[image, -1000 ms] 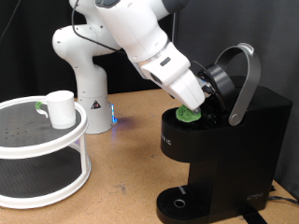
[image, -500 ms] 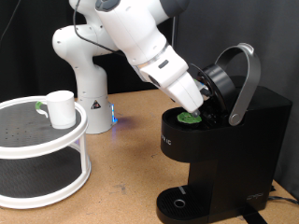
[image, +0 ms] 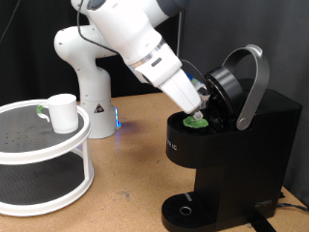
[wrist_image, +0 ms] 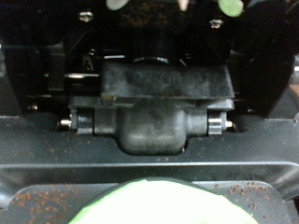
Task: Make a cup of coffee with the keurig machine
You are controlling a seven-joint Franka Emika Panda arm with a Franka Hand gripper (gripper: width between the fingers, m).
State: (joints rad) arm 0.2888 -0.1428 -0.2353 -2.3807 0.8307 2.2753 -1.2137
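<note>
Off at the exterior view's left, well away from the claw, the cup [image: 63, 112] sits on the top tier of a white round rack [image: 43, 155], with something green on its handle. The bench [image: 130, 169] between rack and machine carries nothing I can make out. Now the action: the arm reaches down at a slant and the claw [image: 201, 101] hovers just above the green-topped pod [image: 197, 121], which sits in the open brew chamber of the keurig [image: 227, 159]. The lid handle [image: 253, 82] stands raised beside the claw. From the wrist, the pod [wrist_image: 168, 203] lies below the fingertips [wrist_image: 227, 7], nothing between them; how wide they're spread, I can't tell. My read: pod loading is the step in hand, pod seated. The lid isn't down, and the cup isn't under the spout; both await.
</note>
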